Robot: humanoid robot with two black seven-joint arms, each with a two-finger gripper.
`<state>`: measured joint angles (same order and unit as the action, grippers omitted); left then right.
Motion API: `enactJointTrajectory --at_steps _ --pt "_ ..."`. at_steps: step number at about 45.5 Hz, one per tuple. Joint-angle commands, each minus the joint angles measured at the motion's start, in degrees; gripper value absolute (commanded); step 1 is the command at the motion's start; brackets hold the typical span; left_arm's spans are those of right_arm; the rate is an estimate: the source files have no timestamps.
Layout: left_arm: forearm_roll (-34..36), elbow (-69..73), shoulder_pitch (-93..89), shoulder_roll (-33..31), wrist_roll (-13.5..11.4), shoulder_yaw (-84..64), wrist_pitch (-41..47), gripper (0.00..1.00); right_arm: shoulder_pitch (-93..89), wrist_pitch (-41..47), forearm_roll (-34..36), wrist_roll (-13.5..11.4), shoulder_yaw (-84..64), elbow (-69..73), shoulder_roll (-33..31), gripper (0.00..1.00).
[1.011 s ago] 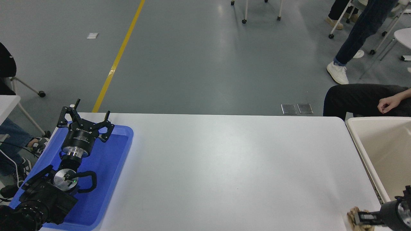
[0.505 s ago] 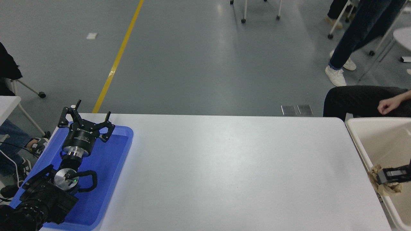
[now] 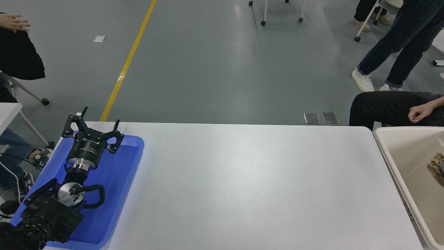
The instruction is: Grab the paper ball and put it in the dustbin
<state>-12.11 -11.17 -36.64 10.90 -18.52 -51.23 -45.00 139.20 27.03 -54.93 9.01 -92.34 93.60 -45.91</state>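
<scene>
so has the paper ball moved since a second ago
Yes. The paper ball has gone right and away from the camera: from the white table's near right corner, over the rim, to above the dustbin at the picture's right edge.

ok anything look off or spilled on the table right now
Nothing stands out. The white table is clean, the crumpled tan paper ball sits over the cream plastic dustbin at the right edge, and the left gripper rests above the blue tray.

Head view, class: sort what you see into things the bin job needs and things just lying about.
Belongs to the job:
- paper ball, over the dustbin at the right edge
- dustbin

Just lying about:
- blue tray
- left claw, parked open over the tray
- white table
- seated person's hand
</scene>
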Motion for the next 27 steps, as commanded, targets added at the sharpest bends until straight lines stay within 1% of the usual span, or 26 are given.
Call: enactJointTrajectory --at_steps 1,8,14,19,27 --pt "0.1 0.0 0.0 0.0 0.1 0.0 0.0 1.0 1.0 0.7 0.9 -0.2 -1.2 -2.1 0.4 0.0" --pt "0.0 0.0 0.0 0.0 0.0 0.0 0.0 1.0 -4.6 0.1 0.7 -0.1 -0.3 -9.2 -1.9 0.0" --pt "0.0 0.0 0.0 0.0 0.0 0.0 0.0 1.0 -13.0 -0.7 0.1 0.0 2.7 -19.5 -5.7 0.0" --pt "0.0 0.0 0.0 0.1 0.0 0.0 0.0 1.0 -23.5 -3.1 -0.1 0.0 10.1 -28.4 -8.1 0.0" --pt "0.0 0.0 0.0 0.1 0.0 0.0 0.0 1.0 -46.4 -8.2 -0.1 0.3 26.3 -45.0 -8.4 0.0"
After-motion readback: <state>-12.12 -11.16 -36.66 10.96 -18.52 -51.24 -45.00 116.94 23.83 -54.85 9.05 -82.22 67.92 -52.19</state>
